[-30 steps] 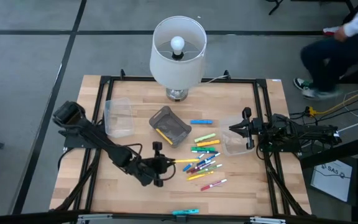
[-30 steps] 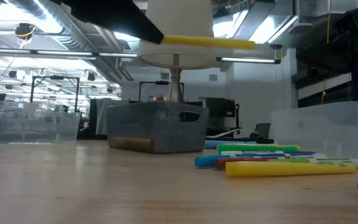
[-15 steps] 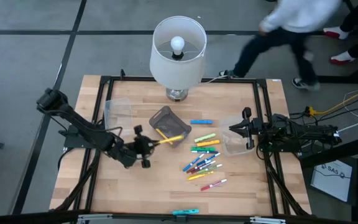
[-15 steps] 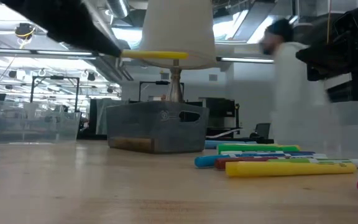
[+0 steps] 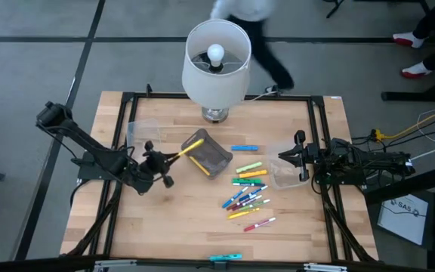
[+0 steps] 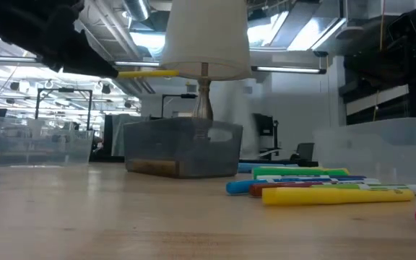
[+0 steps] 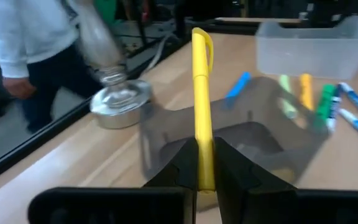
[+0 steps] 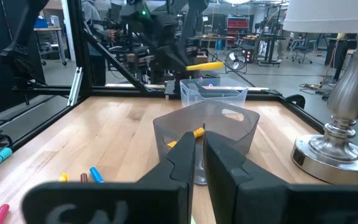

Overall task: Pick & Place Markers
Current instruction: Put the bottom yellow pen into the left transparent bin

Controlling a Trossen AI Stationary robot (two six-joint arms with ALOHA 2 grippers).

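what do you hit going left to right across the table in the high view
left gripper clamping a yellow marker → grey bin → loose markers → clear tub → right gripper

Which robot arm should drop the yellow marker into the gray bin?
The left. Its gripper is shut on the yellow marker, whose tip hangs over the gray bin. The right gripper waits by a clear tub, holding nothing.
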